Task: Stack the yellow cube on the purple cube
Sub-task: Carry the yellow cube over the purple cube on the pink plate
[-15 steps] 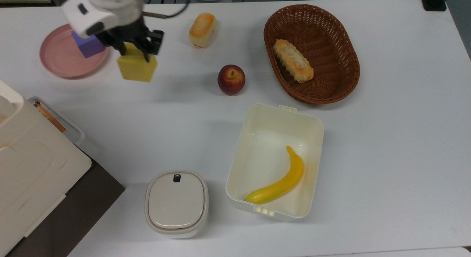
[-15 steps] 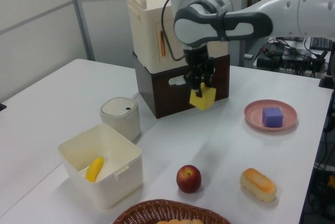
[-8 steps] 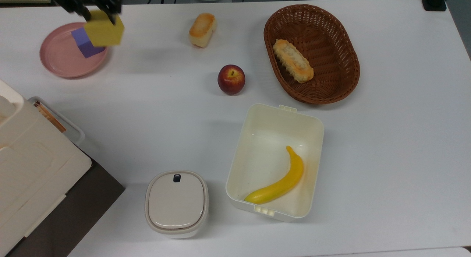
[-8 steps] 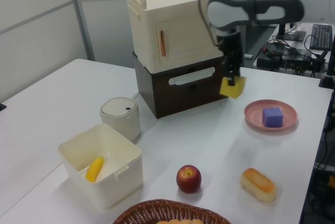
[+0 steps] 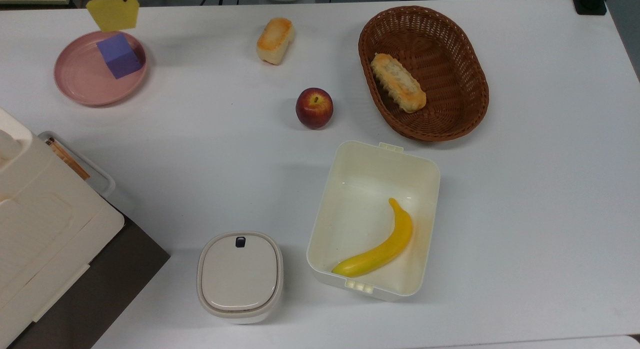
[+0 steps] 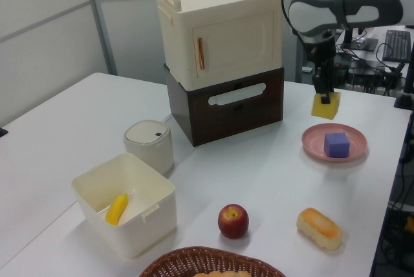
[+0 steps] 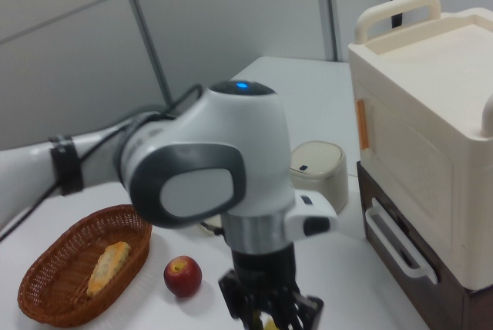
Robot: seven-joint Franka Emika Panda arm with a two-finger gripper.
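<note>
Pink plate (image 5: 80, 84) at the top view's left edge of the white counter (image 5: 525, 189) carries the purple cube (image 5: 119, 55), and the yellow cube (image 5: 112, 11), clamped in the robot's hand (image 6: 323, 91), now hangs in the air just beyond the plate's rim, having swung across from open counter nearer the apple (image 5: 314, 107) over the past second. Judging by that travel, the carry is nearly done, leaving a short move over the purple cube, a descent and a release. No brand, label or legible writing appears on any object.
</note>
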